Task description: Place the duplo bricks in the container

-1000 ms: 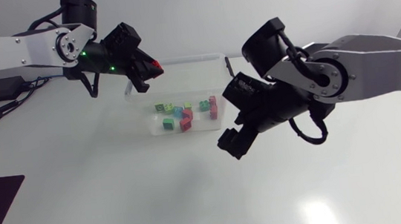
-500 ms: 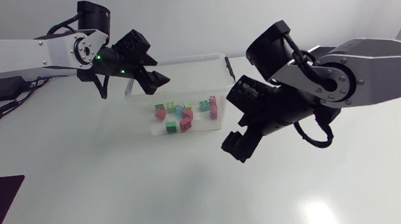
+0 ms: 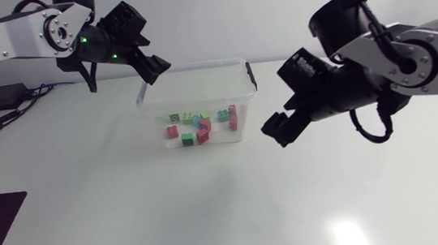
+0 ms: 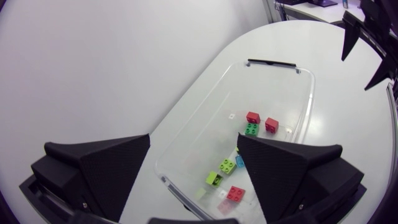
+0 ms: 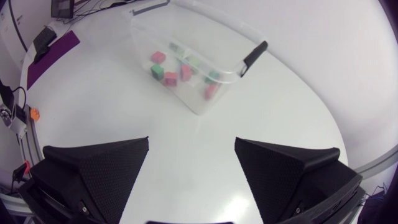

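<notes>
While both agape, empty, left end effector (image 3: 155,69), right end effector (image 3: 276,129); bricks (image 3: 198,125) in container (image 3: 197,66).

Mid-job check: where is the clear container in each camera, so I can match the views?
Head view: container at the table's far middle, between left gripper and right gripper.
Left wrist view: container just ahead of the left gripper, stretching away.
Right wrist view: container farther ahead of the right gripper.
Shared landmark: its black handle, on one short end.
</notes>
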`<state>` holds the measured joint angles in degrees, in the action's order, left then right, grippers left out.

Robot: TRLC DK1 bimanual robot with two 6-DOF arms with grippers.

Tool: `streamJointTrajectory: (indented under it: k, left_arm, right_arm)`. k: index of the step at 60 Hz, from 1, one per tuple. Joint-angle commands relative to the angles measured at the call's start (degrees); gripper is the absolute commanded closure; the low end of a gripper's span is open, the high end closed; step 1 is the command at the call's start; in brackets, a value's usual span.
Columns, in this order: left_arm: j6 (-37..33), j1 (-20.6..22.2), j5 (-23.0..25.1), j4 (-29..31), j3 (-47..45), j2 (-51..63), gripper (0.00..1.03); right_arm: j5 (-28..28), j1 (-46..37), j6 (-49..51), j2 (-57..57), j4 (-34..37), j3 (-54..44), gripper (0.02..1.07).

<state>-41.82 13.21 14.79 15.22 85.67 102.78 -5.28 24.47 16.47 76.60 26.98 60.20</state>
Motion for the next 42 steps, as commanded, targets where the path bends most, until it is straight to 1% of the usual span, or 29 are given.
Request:
streamJointTrajectory:
  k: [1,9,21,26,33,35,39,40,42]
  left_arm:
    - [2.7,-1.1,-1.0,-1.4,-4.5,-4.0,0.04]
    - [5.6,-1.8,-3.5,-5.5,-10.3,-9.9,0.04]
    - [8.2,-4.3,-6.1,-7.7,-16.7,-16.7,0.04]
    - [8.8,-5.2,-8.7,-9.3,-19.8,-19.9,0.04]
    - [10.1,-6.4,-10.6,-10.7,-24.4,-24.1,0.04]
    - [10.4,-6.5,-11.4,-11.6,-25.9,-25.4,0.04]
    - [10.6,-6.4,-15.1,-15.5,-29.9,-28.0,0.04]
    - [10.8,-6.3,-17.2,-17.8,-32.5,-29.6,0.04]
    - [10.9,-6.1,-18.6,-19.7,-34.4,-30.9,0.04]
  right_arm:
    - [0.8,-2.1,-0.6,-1.4,-0.1,0.9,0.07]
    - [0.7,-4.6,0.0,-3.2,0.0,-1.0,0.07]
    - [1.1,-9.2,-0.9,-7.3,-0.5,-3.4,0.07]
    - [1.2,-10.9,-1.1,-9.4,-0.7,-4.6,0.07]
    - [1.8,-12.5,-1.2,-10.9,-0.8,-5.9,0.07]
    - [1.7,-13.0,-1.2,-11.2,-0.8,-6.3,0.07]
    - [1.7,-13.7,-1.4,-12.1,-0.9,-7.3,0.07]
    - [1.8,-13.9,-1.7,-12.9,-1.0,-7.6,0.07]
    - [2.1,-14.2,-1.8,-13.5,-1.2,-8.0,0.07]
